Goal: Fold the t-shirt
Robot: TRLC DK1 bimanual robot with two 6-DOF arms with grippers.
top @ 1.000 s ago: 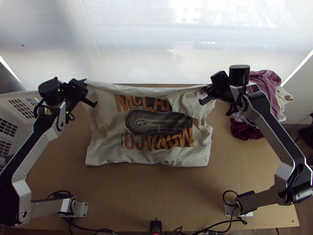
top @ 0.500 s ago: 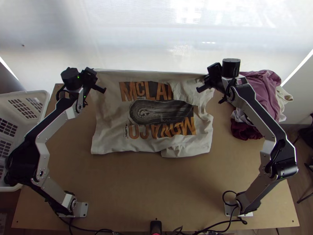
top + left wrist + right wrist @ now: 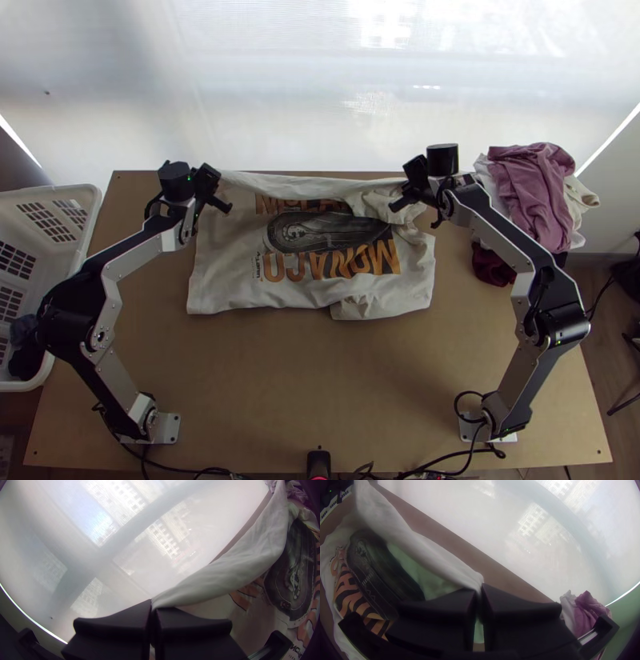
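I had both arms (image 3: pixel 140 254) bent, elbows out, left gripper (image 3: pixel 218 190) and right gripper (image 3: pixel 405 189) pinching far edge of white t-shirt (image 3: pixel 228 276). Rest lay on table (image 3: pixel 320 368). Cloth partly hid top letters (image 3: pixel 266 206).

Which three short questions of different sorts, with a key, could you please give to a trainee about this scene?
1. Which part of the t-shirt do the left gripper and the right gripper hold?
A) the near edge
B) the far edge
C) the middle of the print

2. True or false: the white basket is beside the left end of the table.

3. Fill in: the top cloth on the clothes pile is ____ in colour.

Key: 1. B; 2. true; 3. pinkish purple.
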